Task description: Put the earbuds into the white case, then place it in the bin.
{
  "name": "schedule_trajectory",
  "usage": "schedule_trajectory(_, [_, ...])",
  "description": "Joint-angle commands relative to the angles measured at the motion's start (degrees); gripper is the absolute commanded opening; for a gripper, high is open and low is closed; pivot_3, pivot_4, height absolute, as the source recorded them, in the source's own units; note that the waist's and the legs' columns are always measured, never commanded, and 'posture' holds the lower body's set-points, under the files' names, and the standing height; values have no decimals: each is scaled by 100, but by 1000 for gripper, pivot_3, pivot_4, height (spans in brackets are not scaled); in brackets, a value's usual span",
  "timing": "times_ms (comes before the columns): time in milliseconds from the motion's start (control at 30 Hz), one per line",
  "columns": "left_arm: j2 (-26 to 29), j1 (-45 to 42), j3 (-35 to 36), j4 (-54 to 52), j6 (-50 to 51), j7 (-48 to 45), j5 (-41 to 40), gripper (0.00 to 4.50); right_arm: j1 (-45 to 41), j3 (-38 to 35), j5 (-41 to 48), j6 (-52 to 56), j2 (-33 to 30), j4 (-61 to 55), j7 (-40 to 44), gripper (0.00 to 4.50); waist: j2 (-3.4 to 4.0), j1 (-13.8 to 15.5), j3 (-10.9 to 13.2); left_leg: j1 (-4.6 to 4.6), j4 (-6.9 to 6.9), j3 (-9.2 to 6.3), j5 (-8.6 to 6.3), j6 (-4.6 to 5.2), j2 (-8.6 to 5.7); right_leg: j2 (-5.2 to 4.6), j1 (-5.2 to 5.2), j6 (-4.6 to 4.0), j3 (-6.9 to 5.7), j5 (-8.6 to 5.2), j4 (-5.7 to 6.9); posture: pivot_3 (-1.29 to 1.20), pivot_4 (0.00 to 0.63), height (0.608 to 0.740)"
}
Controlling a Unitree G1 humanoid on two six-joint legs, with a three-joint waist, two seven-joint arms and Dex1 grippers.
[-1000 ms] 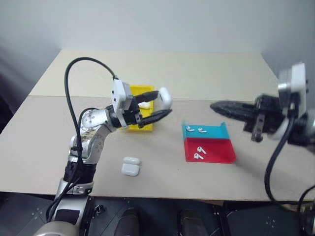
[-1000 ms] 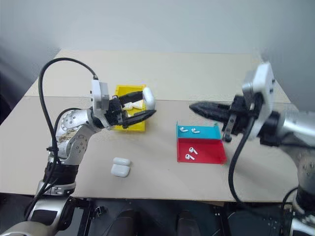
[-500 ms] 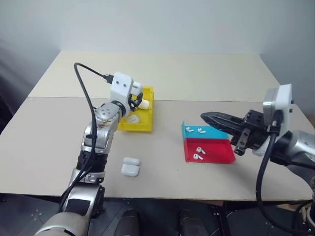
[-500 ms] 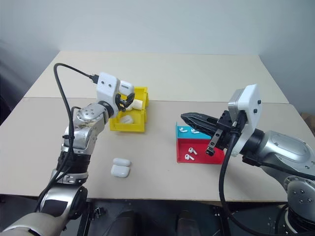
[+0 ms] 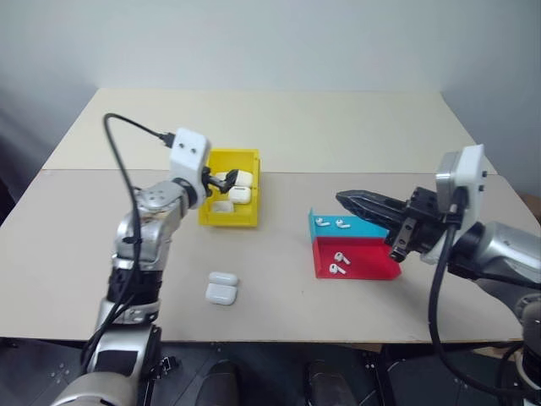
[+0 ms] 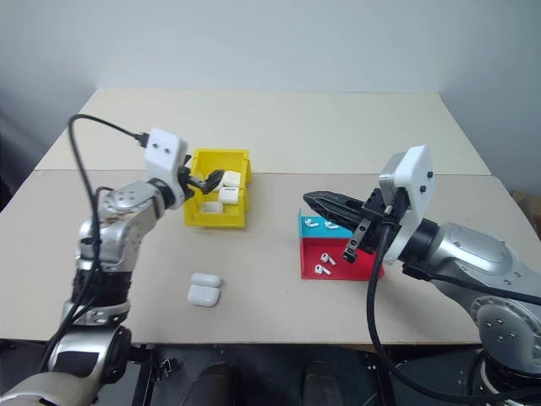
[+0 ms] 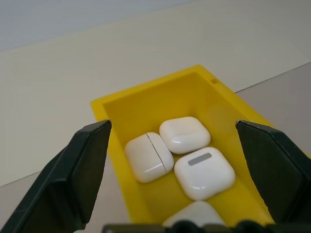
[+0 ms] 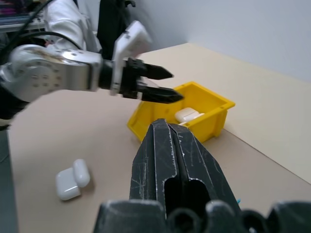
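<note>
Several white cases (image 7: 204, 173) lie closed in the yellow bin (image 5: 229, 211), four visible in the left wrist view, packed touching one another; the left gripper (image 5: 221, 182) hangs just above the bin's near-left part with its two black fingers (image 7: 83, 167) spread wide and nothing between them, the cases directly ahead of and below it. One more white case (image 5: 222, 288), with its lid flipped open, rests on the table (image 5: 279, 135) nearer the robot than the left gripper, well apart from the bin. The earbuds (image 5: 339, 264) lie in the red-and-blue tray (image 5: 385, 272), two on the blue part and two on the red; the right gripper (image 5: 348, 200) hovers well above the tray's blue end, its fingers pressed together and empty, pointing toward the bin.
</note>
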Motion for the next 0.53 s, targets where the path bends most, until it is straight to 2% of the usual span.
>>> schedule_trajectory(33, [600, 621, 481, -1061, -297, -952, -631, 4457, 255, 203, -622, -461, -8, 265, 264, 0, 0, -3, 0, 0, 0, 0, 0, 0, 2, 0, 1, 0, 0, 0, 1, 0, 150, 740])
schedule_trajectory(133, [1020, 1321, 889, -1591, -329, -1528, -1148, 4457, 368, 316, -893, -639, -96, 526, 624, 0, 0, 29, 0, 1, 5, 3, 1, -2, 2, -1, 0, 0, 1, 0, -4, 0, 150, 740])
schedule_trajectory(267, [1485, 2252, 1882, -2027, -63, -2469, -2375, 4457, 490, 531, -1368, -1109, -578, 766, 1673, 0, 0, 38, 0, 8, 3, 5, 0, -1, 4, 1, 0, -2, 3, -1, -3, 0, 150, 740])
schedule_trajectory(333, [1822, 2607, 2255, -2110, 20, -2739, -2637, 4457, 514, 489, -1361, -1252, -714, 833, 2056, 0, -1, 33, 1, 10, 1, 6, 0, 0, 6, 2, 1, -4, 3, -3, -3, 0, 150, 740])
schedule_trajectory(533, [2430, 3165, 3110, -2319, 304, -3207, -3620, 4457, 598, 188, -1391, -1395, -976, 962, 2544, 0, -3, 60, 0, 15, 2, 6, -1, 0, 8, 2, 7, -6, 2, -3, -4, 0, 150, 740])
